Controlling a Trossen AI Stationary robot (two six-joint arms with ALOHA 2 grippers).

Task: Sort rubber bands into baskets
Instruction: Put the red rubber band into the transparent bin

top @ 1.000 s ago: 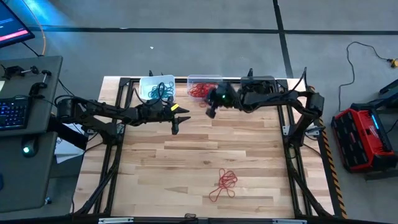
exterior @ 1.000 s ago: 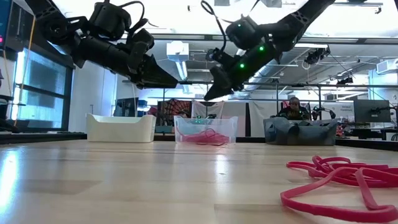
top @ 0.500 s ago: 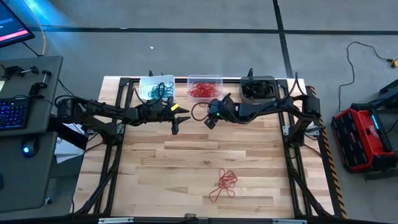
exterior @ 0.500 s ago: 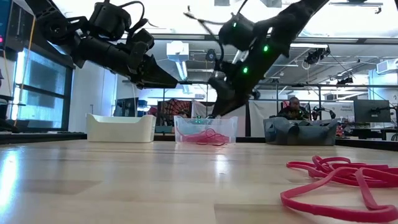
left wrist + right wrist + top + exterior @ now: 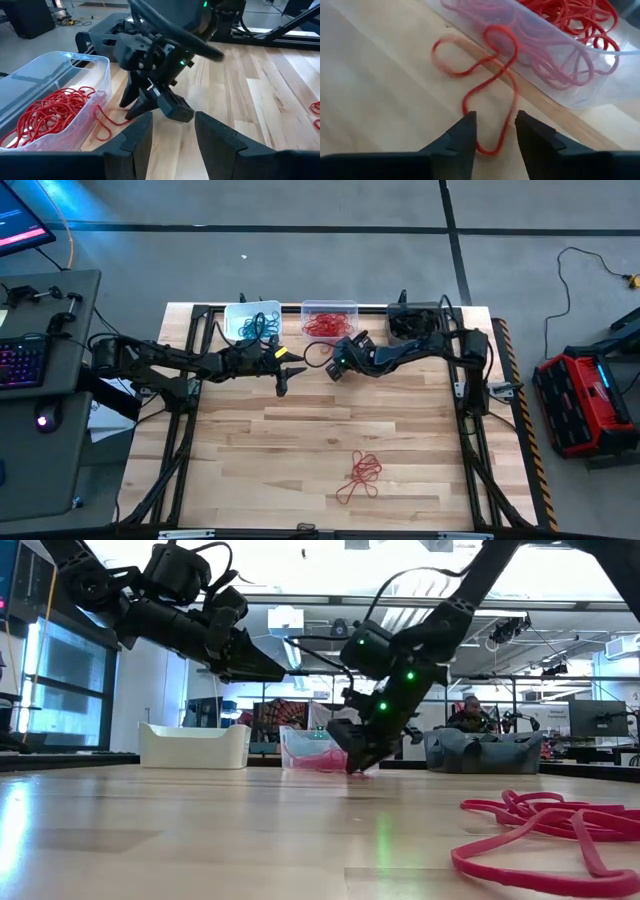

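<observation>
Wooden table (image 5: pixel 300 430) carries three baskets along its far edge: white basket (image 5: pixel 240 315) with teal bands (image 5: pixel 260 326), clear basket (image 5: pixel 328 308) with red bands (image 5: pixel 322 326), grey basket (image 5: pixel 412 313). Sorting looks partly done: a red bunch (image 5: pixel 362 472) lies near the front edge. Beside the clear basket, one stray red band (image 5: pixel 487 95) lies stretched from that basket towards the open right gripper (image 5: pixel 494 131), unheld. Left gripper (image 5: pixel 282 383) hovers open.
</observation>
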